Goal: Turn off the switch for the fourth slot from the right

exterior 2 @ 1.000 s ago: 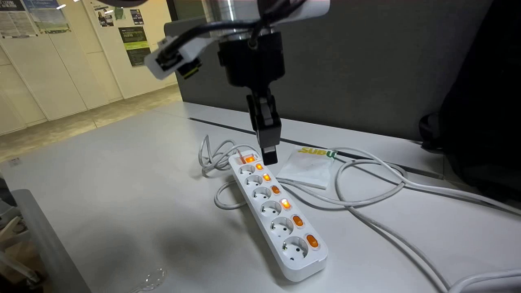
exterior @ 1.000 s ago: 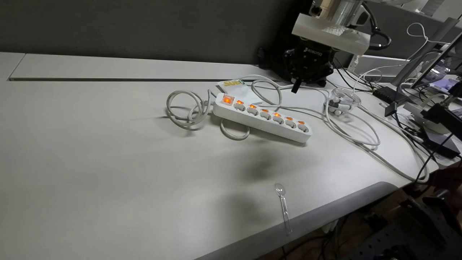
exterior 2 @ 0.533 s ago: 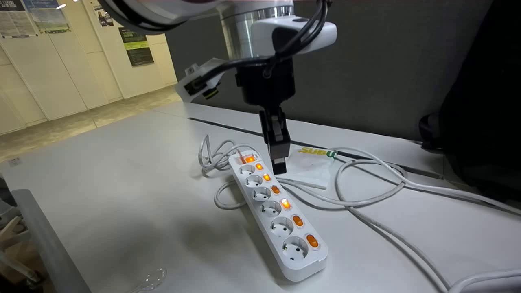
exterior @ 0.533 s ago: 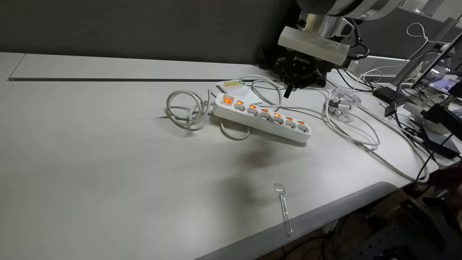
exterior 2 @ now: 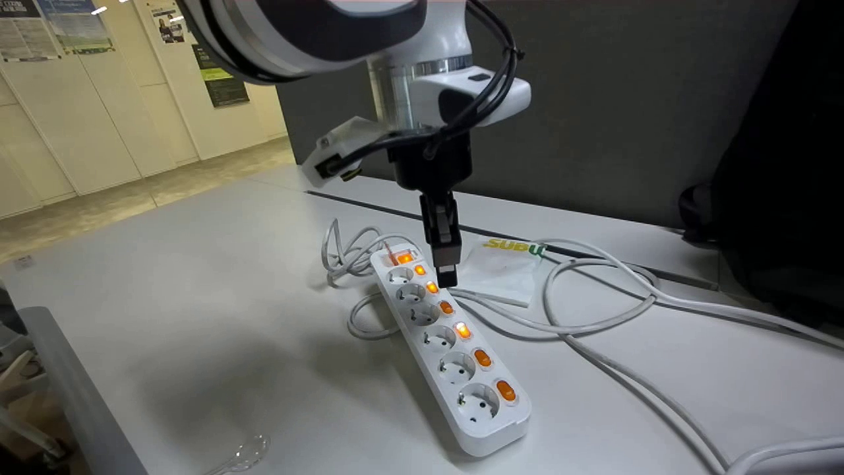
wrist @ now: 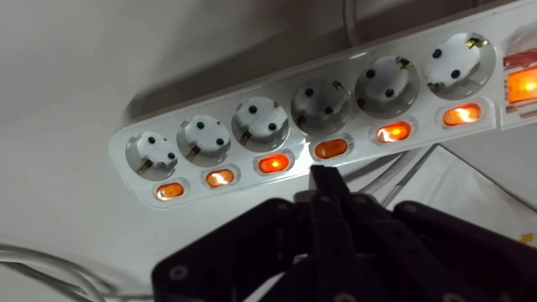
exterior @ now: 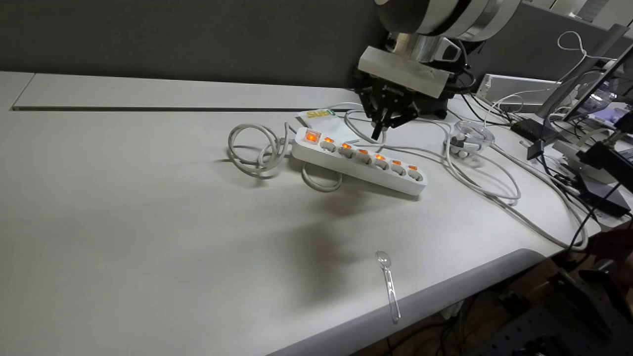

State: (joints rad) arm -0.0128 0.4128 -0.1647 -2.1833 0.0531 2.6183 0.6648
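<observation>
"Switch (wrist: 273,163) first: which are we after?"

"Fourth from the right as we count in the wrist view, leaving out the main switch (wrist: 522,86). It glows, so it looks on."

"And counting from the right in both exterior views?"

"We land on its dark neighbour (wrist: 331,148). We can't be sure which end is meant, but only the lit one seems to need turning off."

"Where do we have the strip (exterior: 357,168)?"

"Face up, slanted on the desk (exterior: 148,222), just beside the packet (exterior 2: 498,274)."

"And our gripper (wrist: 324,170)?"

"Pressed together, pinching nothing, tip down at the strip's switch-side edge, nearest the dark neighbour in the wrist view. We can't tell whether it touches; we think it hangs above."

"So we're lining up, we'd judge, with the press not yet made."

"Yes. Next we should shift along to the lit switch, away from the main one, then push down on its raised half, which we can't make out, gently so the strip doesn't skid."

"Is the spoon (exterior: 389,287) in our way?"

"No, it lies well apart, by the desk's rounded edge."
</observation>
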